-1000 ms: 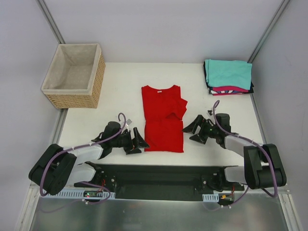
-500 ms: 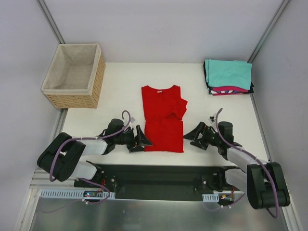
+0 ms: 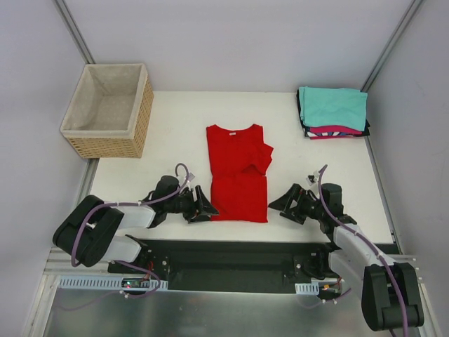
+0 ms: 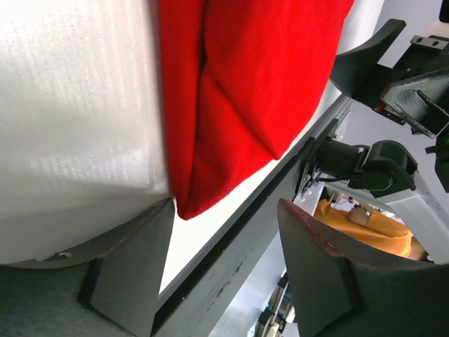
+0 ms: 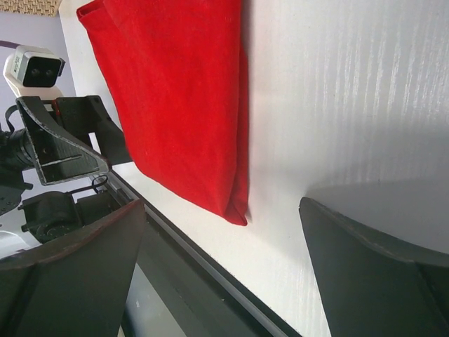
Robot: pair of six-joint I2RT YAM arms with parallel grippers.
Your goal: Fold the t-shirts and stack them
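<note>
While soft red t-shirt (image 3: 237, 184) lies folded oblong, woven wicker basket (image 3: 105, 146)

The t-shirt (image 3: 237, 179) lies in the middle of the table (image 3: 175, 133), collar toward the far edge. The wicker basket (image 3: 116, 146) stands at the far left corner and the stack of folded t-shirts (image 3: 333, 109) at the far right — well apart. The left end effector (image 3: 205, 207) sits at the t-shirt's near left corner, and the right end effector (image 3: 280, 206) sits just beside its near right corner.
</note>
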